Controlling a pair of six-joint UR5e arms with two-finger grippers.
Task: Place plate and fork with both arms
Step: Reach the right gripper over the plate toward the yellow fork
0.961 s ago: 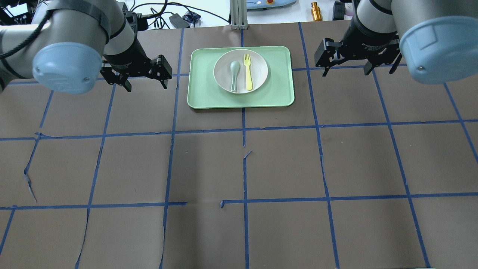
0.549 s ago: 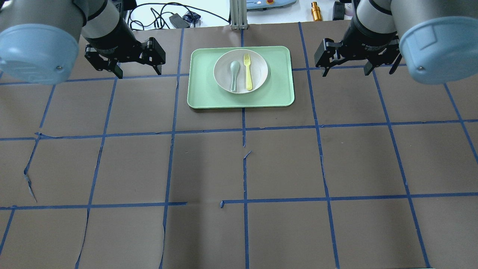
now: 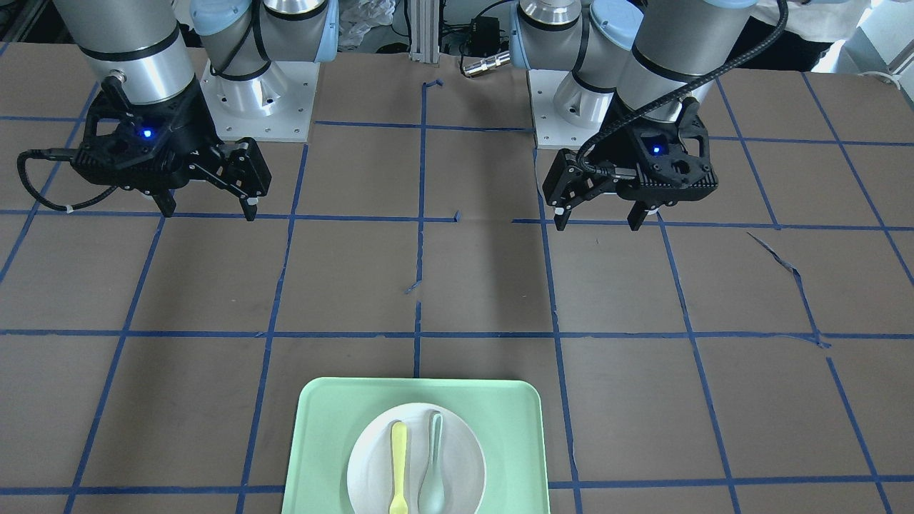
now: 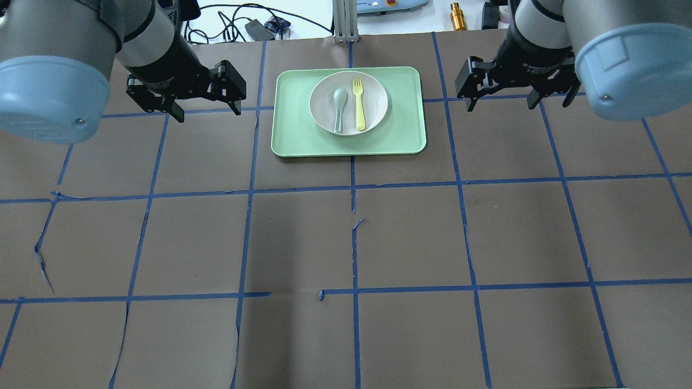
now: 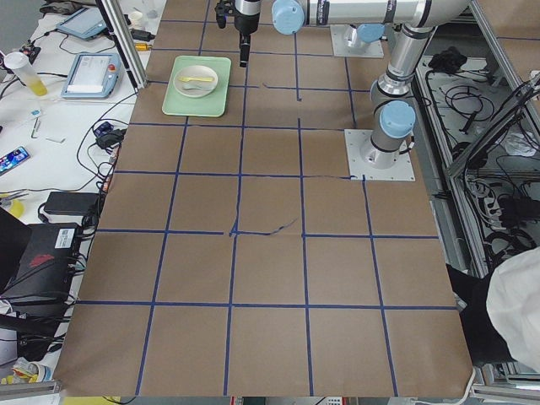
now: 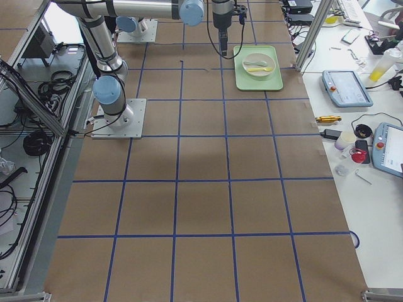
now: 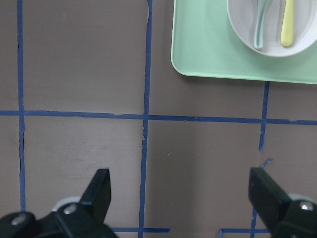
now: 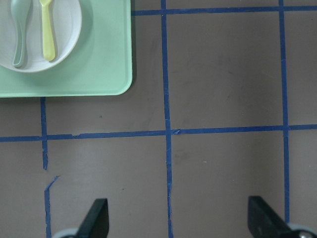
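The white plate [image 4: 376,100] sits on a light-green tray [image 4: 403,138] at the far middle of the table. The pale-yellow fork [image 4: 358,108] and a grey-green spoon [image 4: 339,111] lie side by side in the plate. My left gripper [image 4: 208,112] hovers open and empty left of the tray. My right gripper [image 4: 503,105] hovers open and empty right of the tray. The left wrist view shows the open left gripper [image 7: 183,198], with tray [image 7: 208,49], plate [image 7: 272,34] and fork [image 7: 287,25] at the upper right. The right wrist view shows the open right gripper [image 8: 178,220] and the fork [image 8: 47,29] at the upper left.
The table is covered in brown paper with a blue tape grid [image 4: 354,237]. Cables and a power brick [image 4: 258,28], a metal post [image 4: 345,21] and a gold cylinder [image 4: 457,16] lie beyond the far edge. The arm bases [image 3: 257,100] stand at the robot's side.
My left arm swung farther back and to the left, then eased slightly right; its gripper stays open. The right gripper, plate, fork and spoon have not moved.
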